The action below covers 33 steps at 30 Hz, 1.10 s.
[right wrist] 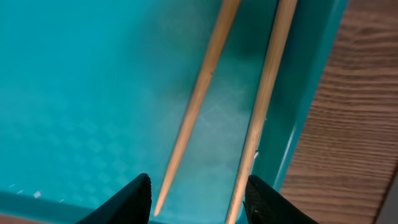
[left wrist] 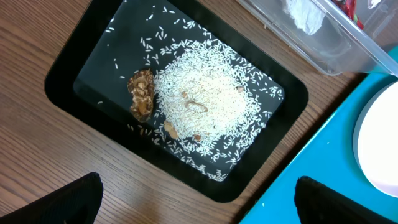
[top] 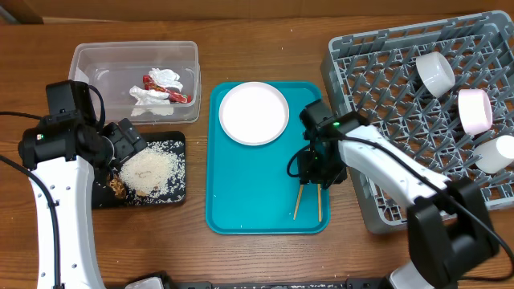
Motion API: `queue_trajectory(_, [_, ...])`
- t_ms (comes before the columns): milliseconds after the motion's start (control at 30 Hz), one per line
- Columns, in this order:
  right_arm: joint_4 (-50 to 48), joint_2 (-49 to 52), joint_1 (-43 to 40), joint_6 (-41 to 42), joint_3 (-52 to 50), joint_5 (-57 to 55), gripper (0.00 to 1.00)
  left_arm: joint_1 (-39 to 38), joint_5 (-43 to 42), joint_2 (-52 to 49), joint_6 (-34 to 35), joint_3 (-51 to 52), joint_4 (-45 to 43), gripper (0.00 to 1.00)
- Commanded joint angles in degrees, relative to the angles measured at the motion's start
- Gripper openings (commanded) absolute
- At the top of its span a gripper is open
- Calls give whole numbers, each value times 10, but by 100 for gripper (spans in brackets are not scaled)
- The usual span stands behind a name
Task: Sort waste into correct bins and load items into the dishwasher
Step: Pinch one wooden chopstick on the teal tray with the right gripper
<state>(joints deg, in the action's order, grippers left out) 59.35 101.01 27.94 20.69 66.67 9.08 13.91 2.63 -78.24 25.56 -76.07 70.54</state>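
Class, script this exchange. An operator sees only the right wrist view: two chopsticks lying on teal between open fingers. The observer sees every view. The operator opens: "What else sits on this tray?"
Observer: One round white plate, at the opposite end of the teal tray from the chopsticks.
Operator: Anything in the rack?
Observer: Two white vessels and a pink one lie along the right side of the grey dish rack.
Operator: Where is the other arm?
Observer: The left gripper hovers open and empty over the black tray, which holds rice.
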Motion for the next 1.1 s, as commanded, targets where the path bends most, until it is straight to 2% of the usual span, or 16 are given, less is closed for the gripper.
queue_trajectory(0, [-8,22,10,19,-7,-9,51,2,5,7,2,-5,-1,100])
queue_trajectory(200, [-23,25,26,49,-7,-10,47,2,5,7,2,-5,-1,100])
queue_trajectory(533, [-26,55,46,109,-7,-39,47,2,5,7,2,-5,-1,100])
queue_trajectory(700, [-25,74,46,111,-7,-39,46,2,5,7,2,-5,-1,100])
queue_trajectory(900, [-21,92,46,111,-7,-31,32,2,5,7,2,-5,-1,100])
queue_trajectory(1067, [-21,100,46,108,-7,-28,14,2,5,7,2,-5,-1,100])
